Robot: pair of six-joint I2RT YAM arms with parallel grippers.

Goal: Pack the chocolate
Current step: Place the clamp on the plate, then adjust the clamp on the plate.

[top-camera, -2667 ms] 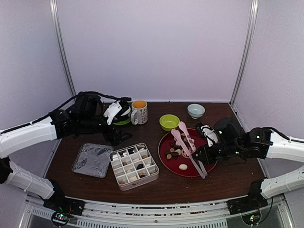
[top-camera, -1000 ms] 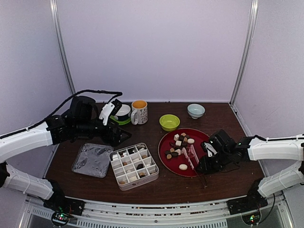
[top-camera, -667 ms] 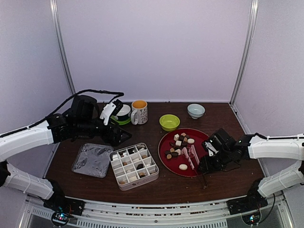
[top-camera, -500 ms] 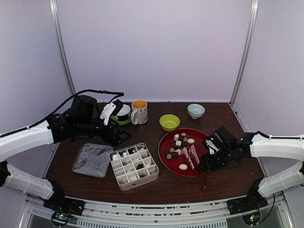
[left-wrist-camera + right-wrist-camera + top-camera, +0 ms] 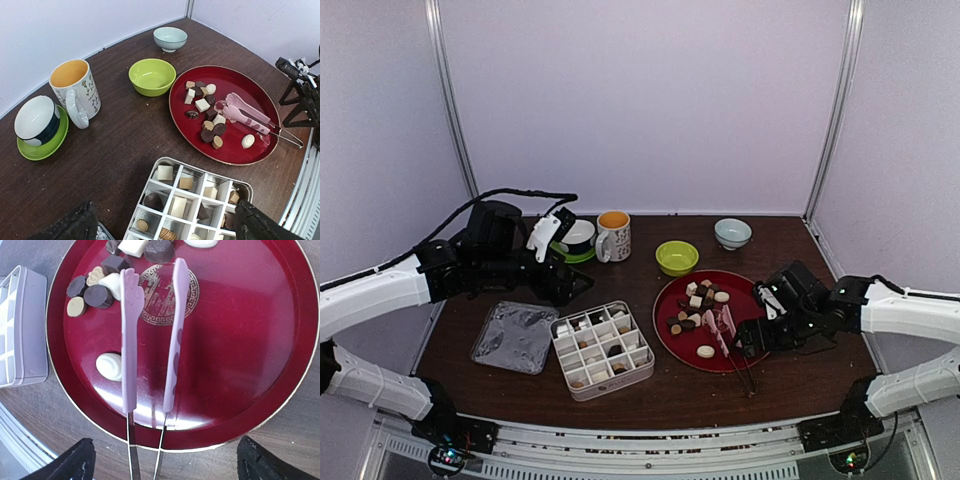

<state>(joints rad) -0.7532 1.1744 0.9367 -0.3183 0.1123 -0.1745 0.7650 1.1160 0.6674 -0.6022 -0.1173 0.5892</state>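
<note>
Chocolate (image 5: 698, 297) heaped on the red plate (image 5: 740, 290), centre-right of my overhead view.
Some fills the divided box (image 5: 615, 388) at lower centre; my right gripper (image 5: 165, 460) spreads wide astride the pink tongs (image 5: 150, 335); my left gripper (image 5: 165, 225) hangs wide, empty.

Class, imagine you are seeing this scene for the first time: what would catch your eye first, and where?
The red plate right of centre stands out, with brown, tan and white chocolates clustered on it and pink tongs lying across it. Left of it sits a grey divided box, partly filled.
</note>
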